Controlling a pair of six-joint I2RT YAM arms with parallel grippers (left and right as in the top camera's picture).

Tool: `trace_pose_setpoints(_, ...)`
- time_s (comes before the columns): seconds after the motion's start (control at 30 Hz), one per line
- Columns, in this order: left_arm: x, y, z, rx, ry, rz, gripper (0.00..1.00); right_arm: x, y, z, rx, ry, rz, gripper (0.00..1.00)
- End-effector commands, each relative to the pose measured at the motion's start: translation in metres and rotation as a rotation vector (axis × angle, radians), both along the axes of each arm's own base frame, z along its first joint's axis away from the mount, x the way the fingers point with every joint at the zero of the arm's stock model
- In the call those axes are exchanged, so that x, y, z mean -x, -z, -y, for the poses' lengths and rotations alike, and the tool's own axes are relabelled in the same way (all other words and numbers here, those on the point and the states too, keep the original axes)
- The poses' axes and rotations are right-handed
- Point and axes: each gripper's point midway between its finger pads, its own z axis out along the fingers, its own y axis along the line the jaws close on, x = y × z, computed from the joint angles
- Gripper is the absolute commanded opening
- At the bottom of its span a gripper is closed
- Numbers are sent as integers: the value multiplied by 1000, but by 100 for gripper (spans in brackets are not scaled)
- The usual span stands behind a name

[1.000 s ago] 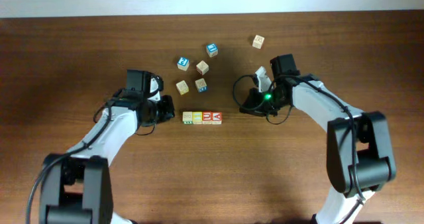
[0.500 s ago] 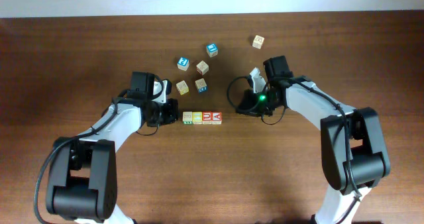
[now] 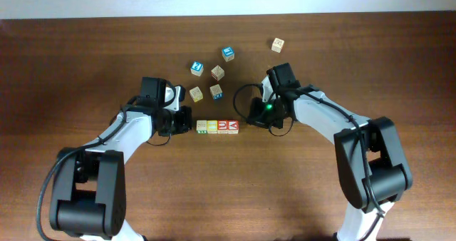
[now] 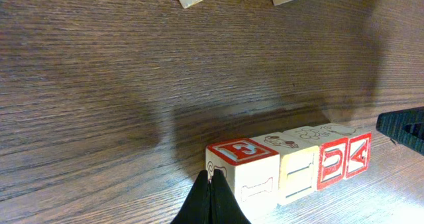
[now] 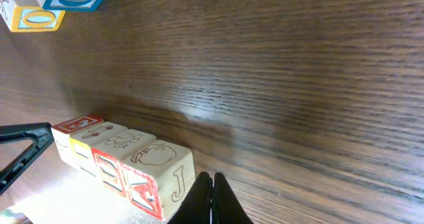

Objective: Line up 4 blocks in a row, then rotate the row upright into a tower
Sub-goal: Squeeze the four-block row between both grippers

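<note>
Your left gripper [image 4: 211,176] and right gripper [image 5: 212,179] sat pinched shut, empty, flanking the blocks [image 3: 217,127] on the dark wood-grain table [image 3: 85,63].

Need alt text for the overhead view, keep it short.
Four alphabet blocks sit in a tight row on a wooden table, flanked by the shut left tool and the shut right tool. Six loose cubes lie scattered beyond the row.

- the table [image 3: 85,55] in front of me is dark brown wood.
- 4 blocks [image 3: 217,127] lie on it in 1 touching row.
- 5 loose cubes [image 3: 217,73] sit clustered beyond the row.
- 1 lone cube [image 3: 278,45] lies apart, toward my right.
</note>
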Motion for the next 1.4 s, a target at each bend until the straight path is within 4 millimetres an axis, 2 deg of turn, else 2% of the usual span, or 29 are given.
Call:
trace_pose_setpoints(0.0, 4, 5, 3, 5, 26, -10, 0, 1, 6, -3, 27, 26, -13, 4)
trace_pose_setpoints(0.2, 7, 5, 4, 10, 28, -23, 0, 1, 7, -9, 23, 25, -7, 4)
trace_pose_setpoints(0.3, 15, 8, 3, 13, 5, -73, 0, 2, 9, -9, 24, 24, -10, 4)
trace_pose_setpoints(0.47, 9, 2, 10, 60, 11, -47, 0, 2, 9, -10, 22, 21, -14, 4)
trace_pose_setpoints(0.83, 14, 4, 10, 65, -3, -79, 0, 25, 1, -29, -65, -165, -9, 4)
trace_pose_setpoints(1.07, 14, 12, 10, 62, -5, -92, 0, 25, 2, -29, -66, -167, -9, 4)
trace_pose_setpoints(1.37, 13, 11, 11, 68, -5, -90, 0, 28, 3, -28, -62, -167, -22, 4)
